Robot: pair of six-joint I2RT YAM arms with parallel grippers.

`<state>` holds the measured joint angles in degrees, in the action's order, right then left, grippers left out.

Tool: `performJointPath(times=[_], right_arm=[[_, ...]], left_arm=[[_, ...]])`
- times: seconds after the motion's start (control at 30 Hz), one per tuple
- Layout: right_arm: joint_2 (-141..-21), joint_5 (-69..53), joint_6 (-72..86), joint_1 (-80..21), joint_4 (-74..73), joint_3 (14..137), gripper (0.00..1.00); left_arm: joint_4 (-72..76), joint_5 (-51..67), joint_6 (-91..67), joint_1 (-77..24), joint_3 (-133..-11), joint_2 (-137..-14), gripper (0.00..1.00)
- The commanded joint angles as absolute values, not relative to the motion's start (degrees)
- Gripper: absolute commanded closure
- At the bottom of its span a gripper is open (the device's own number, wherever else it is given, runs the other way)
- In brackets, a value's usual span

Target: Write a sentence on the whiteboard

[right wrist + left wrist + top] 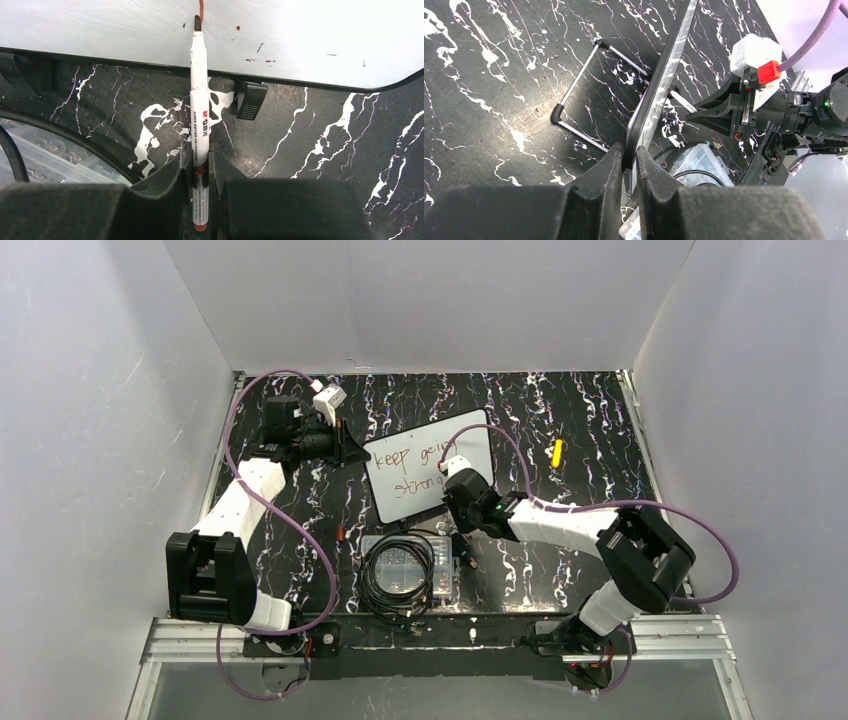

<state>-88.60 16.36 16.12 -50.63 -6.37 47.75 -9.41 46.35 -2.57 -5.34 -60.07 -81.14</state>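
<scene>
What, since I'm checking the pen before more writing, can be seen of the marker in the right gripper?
The marker is a slim white barrel with dark print, a red logo and a red band at its rear, uncapped. The right gripper pinches its rear half. It points straight ahead, its dark tip touching the whiteboard near the lower edge, at the end of a reddish stroke.

- Top view: the ends of both lines of the sentence [405,470] are hidden behind the right hand [453,470]. The marker [199,100] it grips cannot be made out there.
- Right wrist view: the top edge cuts off the whiteboard [300,35], so only one red stroke shows.
- Left wrist view: the whiteboard is edge-on, its face unseen.
- The yellow thing [557,452] on the bench [580,410] is too small to name.
</scene>
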Motion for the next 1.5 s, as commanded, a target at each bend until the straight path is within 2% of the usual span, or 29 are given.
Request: performJointPath(times=[0.0,1.13,1.47], right_arm=[[-90.0,17.3,15.8,-50.5,-6.9,50.4,0.99],[-91.6,13.4,14.1,-50.8,-5.4,51.4,0.99],[-83.6,14.2,12.1,-50.8,-4.8,47.8,0.99]], left_arm=[[-8.4,47.0,-2.4,-4.7,-62.3,-79.4,1.0],[-8.4,46.9,-2.4,-4.7,-62.2,-79.4,1.0],[-9.0,46.1,-2.5,-4.6,-62.2,-79.1,1.0]])
